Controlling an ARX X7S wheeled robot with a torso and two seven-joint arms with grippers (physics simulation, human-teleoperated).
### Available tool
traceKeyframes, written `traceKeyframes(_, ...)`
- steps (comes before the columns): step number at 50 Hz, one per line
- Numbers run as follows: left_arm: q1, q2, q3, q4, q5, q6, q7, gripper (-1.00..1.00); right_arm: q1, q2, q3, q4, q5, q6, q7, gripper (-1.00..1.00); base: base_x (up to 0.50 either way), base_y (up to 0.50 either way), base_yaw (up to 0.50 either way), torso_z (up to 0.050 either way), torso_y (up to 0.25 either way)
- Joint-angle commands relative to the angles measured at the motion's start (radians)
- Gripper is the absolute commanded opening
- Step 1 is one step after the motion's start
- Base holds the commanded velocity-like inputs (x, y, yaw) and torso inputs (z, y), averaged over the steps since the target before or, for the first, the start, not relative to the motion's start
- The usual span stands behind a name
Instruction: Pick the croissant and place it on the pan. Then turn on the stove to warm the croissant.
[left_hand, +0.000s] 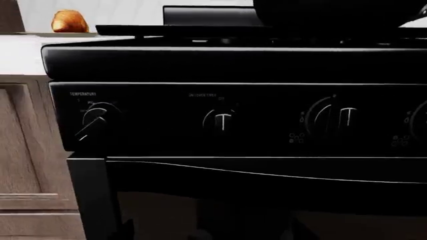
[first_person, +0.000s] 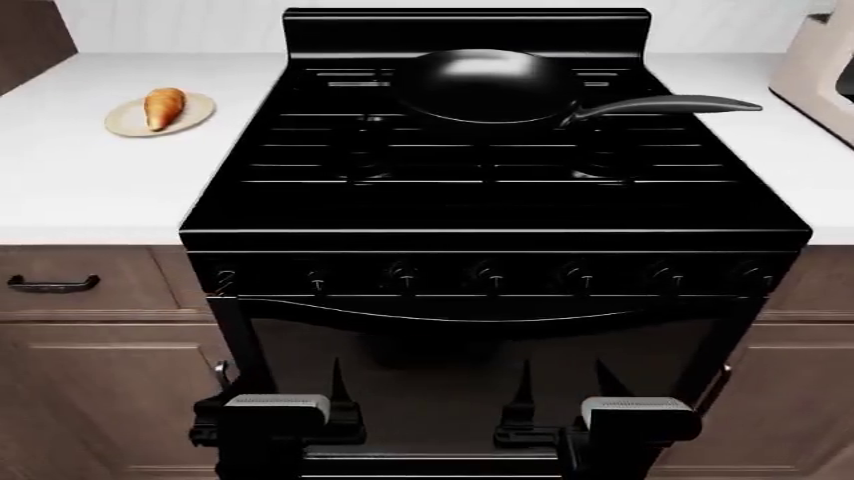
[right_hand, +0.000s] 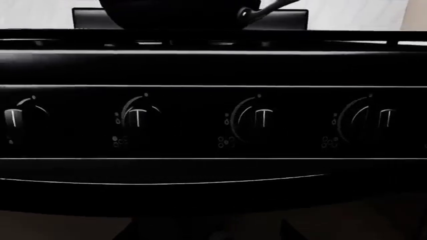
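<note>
Nearest to us, low in the head view, our left gripper (first_person: 334, 400) and right gripper (first_person: 523, 402) hang in front of the oven door. Each shows thin dark fingers pointing up with a gap between them, and neither has hold of anything; how wide the gap is we cannot judge exactly.

Next, the stove (first_person: 494, 200), glossy black, fills the middle of the view. Its front panel carries a row of round knobs (first_person: 491, 274). From our right wrist the knobs (right_hand: 257, 119) show white pointer marks standing upright. From our left wrist one knob (left_hand: 99, 120) at the panel's end has its mark slanted, while the others point upright.

On top, the black grates (first_person: 400, 150) cover the cooktop.

At the back of the cooktop, right of centre, the pan (first_person: 483, 86) rests on the grates, its long handle reaching toward our right.

On the white counter (first_person: 80, 190) to our left of the stove, well apart from the pan, a round cream plate (first_person: 134, 122) bears the croissant (first_person: 163, 106), which also shows from our left wrist (left_hand: 69, 22).

At the far right edge, part of a beige appliance (first_person: 821, 70) stands on the counter.
</note>
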Motion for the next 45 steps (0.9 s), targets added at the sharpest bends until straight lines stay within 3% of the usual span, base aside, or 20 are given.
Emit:
traceKeyframes(1, -0.003, -0.012, 0.017, -0.003, -0.010, 0.004, -0.012, 1.00, 0.000, 0.011, -0.013, -0.001, 0.011, -0.002, 0.014, 1.00, 0.00, 0.50, 0.00, 0.000, 0.000)
traceKeyframes(40, -0.011, -0.037, 0.052, -0.010, -0.040, 0.003, -0.051, 1.00, 0.002, 0.039, -0.041, -0.002, 0.047, -0.007, 0.047, 1.00, 0.00, 0.50, 0.00, 0.000, 0.000)
traceKeyframes(45, -0.015, -0.039, 0.055, -0.013, -0.040, 0.002, -0.060, 1.00, 0.005, 0.039, -0.035, 0.006, 0.066, -0.004, 0.051, 1.00, 0.00, 0.00, 0.00, 0.000, 0.000)
